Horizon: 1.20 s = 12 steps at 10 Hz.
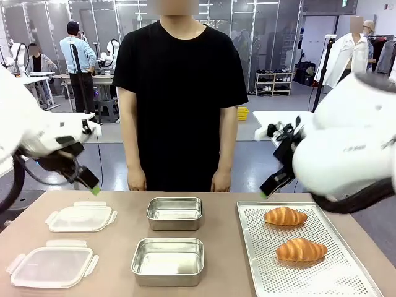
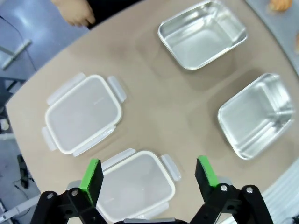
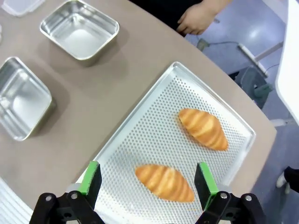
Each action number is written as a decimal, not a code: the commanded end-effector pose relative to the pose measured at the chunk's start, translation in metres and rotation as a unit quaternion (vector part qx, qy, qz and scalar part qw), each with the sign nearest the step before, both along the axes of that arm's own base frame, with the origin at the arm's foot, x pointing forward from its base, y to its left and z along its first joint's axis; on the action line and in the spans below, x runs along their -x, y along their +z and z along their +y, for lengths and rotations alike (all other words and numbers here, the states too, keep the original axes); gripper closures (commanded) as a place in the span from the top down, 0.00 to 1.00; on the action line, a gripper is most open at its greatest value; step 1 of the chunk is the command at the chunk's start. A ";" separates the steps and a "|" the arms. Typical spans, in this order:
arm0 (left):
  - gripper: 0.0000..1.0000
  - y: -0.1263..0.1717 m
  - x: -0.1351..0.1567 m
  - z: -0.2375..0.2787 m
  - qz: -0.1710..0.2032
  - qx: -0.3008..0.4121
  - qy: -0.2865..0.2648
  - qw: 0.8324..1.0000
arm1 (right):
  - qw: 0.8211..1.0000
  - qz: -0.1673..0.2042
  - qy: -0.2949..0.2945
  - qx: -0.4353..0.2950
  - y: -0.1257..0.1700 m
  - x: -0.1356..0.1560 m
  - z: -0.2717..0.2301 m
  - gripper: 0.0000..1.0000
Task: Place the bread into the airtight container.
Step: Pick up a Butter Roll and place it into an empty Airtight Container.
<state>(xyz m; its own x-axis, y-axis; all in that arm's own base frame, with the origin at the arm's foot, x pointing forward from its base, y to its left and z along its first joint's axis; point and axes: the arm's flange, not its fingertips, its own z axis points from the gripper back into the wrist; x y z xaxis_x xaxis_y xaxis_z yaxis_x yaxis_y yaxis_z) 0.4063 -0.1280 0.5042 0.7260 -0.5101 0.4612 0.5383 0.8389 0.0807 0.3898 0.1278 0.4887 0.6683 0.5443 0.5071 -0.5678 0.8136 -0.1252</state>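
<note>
Two golden bread rolls lie on a perforated metal tray (image 1: pixel 346 272) at the right: one farther back (image 1: pixel 284 216) (image 3: pixel 203 129), one nearer (image 1: pixel 301 250) (image 3: pixel 164 182). Two empty steel containers stand mid-table, the far one (image 1: pixel 175 213) (image 2: pixel 202 33) (image 3: pixel 79 29) and the near one (image 1: pixel 167 261) (image 2: pixel 254 115) (image 3: pixel 21 102). My right gripper (image 1: pixel 272 184) (image 3: pixel 148 179) hangs open high above the tray, over the nearer roll. My left gripper (image 1: pixel 88 179) (image 2: pixel 149 172) is open, high over the table's left side, holding nothing.
Two clear plastic lids lie at the left, one far (image 1: pixel 80 217) (image 2: pixel 83 113), one near (image 1: pixel 52 266) (image 2: pixel 135 184). A person in black stands at the far edge, hands (image 1: pixel 136 180) (image 3: pixel 198 18) hanging by the table. The tray (image 3: pixel 140 135) reaches the front right edge.
</note>
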 end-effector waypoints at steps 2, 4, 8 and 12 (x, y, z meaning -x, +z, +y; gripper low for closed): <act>1.00 0.122 0.033 0.027 -0.010 0.009 -0.004 1.000 | 0.999 -0.005 0.033 -0.007 0.116 0.044 -0.051 1.00; 1.00 0.209 0.072 0.053 -0.030 0.032 -0.008 0.999 | 0.998 -0.003 0.047 -0.029 0.183 0.082 -0.091 1.00; 1.00 0.314 0.158 0.117 -0.088 0.062 0.009 0.994 | 0.996 -0.053 0.052 -0.050 0.261 0.190 -0.159 1.00; 1.00 0.340 0.201 0.152 -0.138 0.075 0.045 0.987 | 0.994 -0.089 0.031 -0.056 0.278 0.223 -0.197 1.00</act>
